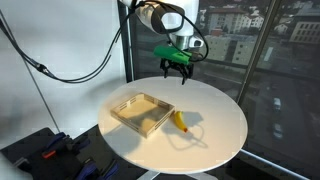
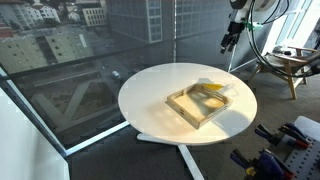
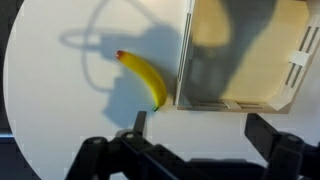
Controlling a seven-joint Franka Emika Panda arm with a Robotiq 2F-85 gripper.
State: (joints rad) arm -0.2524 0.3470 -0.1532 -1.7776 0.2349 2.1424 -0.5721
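The fingers [image 1: 167, 68] hang high over the bench [image 1: 215, 125], spread wide and empty. The banana [image 1: 180, 122] lies untouched on the bench, just beside the wooden tray [image 1: 113, 110], not in it. Nothing gripped yet.

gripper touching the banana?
Apart. In an exterior view the gripper hangs open in the air above the table, while the banana lies on the tabletop below.

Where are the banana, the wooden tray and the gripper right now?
banana [image 3: 143, 78], wrist view, middle of its yellow body.
wooden tray [image 1: 125, 120], in an exterior view, its near side wall.
gripper [image 1: 178, 76], in an exterior view, midway between its fingertips.
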